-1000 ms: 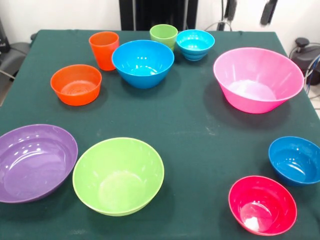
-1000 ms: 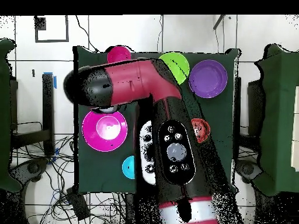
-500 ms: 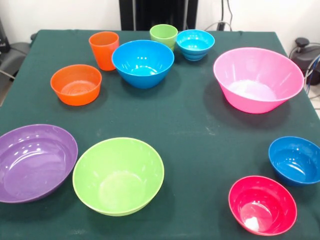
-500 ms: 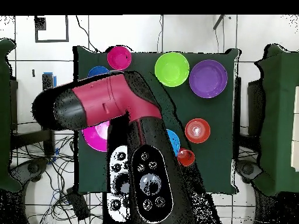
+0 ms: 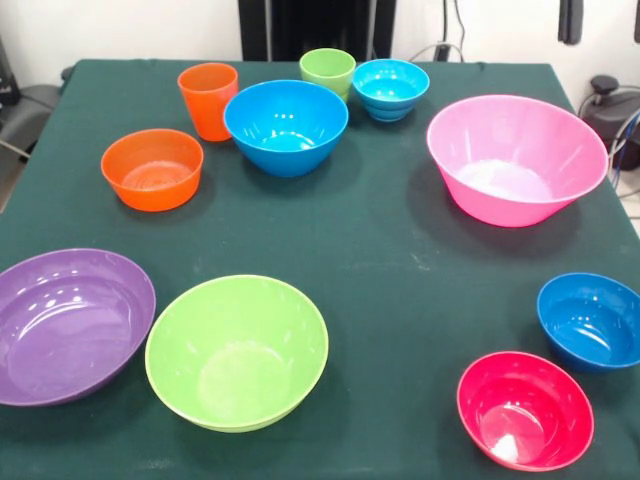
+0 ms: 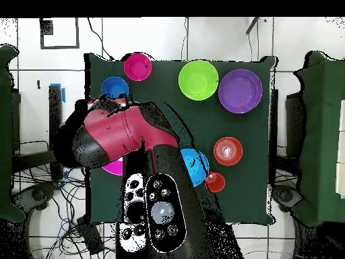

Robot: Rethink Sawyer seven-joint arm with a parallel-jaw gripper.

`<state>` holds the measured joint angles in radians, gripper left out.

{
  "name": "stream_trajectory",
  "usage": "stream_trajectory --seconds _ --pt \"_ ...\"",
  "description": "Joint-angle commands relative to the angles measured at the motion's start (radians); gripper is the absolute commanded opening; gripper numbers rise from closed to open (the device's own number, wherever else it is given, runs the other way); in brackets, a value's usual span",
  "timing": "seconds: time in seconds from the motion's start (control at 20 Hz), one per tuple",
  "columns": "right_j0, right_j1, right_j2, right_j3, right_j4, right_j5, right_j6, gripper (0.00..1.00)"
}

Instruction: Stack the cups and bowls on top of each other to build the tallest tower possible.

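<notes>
The orange cup (image 5: 207, 98) and light green cup (image 5: 327, 70) stand upright at the far side, each alone. Beside them are a small blue bowl (image 5: 390, 88) and the large blue bowl (image 5: 286, 125). The huge pink bowl (image 5: 516, 158) sits on the right and the orange bowl (image 5: 152, 168) on the left. Along the near edge lie the purple bowl (image 5: 68, 322), lime green bowl (image 5: 237, 350), red bowl (image 5: 524, 408) and another small blue bowl (image 5: 591, 320). Nothing is stacked. My gripper (image 5: 603, 20) shows only as two dark tips at the top right edge, open and empty, high behind the pink bowl.
In the overhead view the red and black arm (image 6: 118, 135) covers most of the pink bowl (image 6: 113, 168) and part of the large blue bowl (image 6: 197, 168). The dark green table (image 5: 400, 260) has bare cloth in its middle. Cables and dark equipment sit past its far corners.
The arm has swung across the table, leftward in the overhead view. The gripper tips have shifted to the top right corner of the front view. No cup or bowl has moved.
</notes>
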<state>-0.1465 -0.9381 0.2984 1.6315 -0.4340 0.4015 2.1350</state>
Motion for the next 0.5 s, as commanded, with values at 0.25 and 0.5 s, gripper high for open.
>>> stream_trajectory --seconds 0.25,0.5 --pt "0.037 0.088 -0.073 0.137 -0.049 -0.061 0.071 1.00" --pt "-0.059 0.121 0.033 0.186 0.042 -0.087 0.055 1.00"
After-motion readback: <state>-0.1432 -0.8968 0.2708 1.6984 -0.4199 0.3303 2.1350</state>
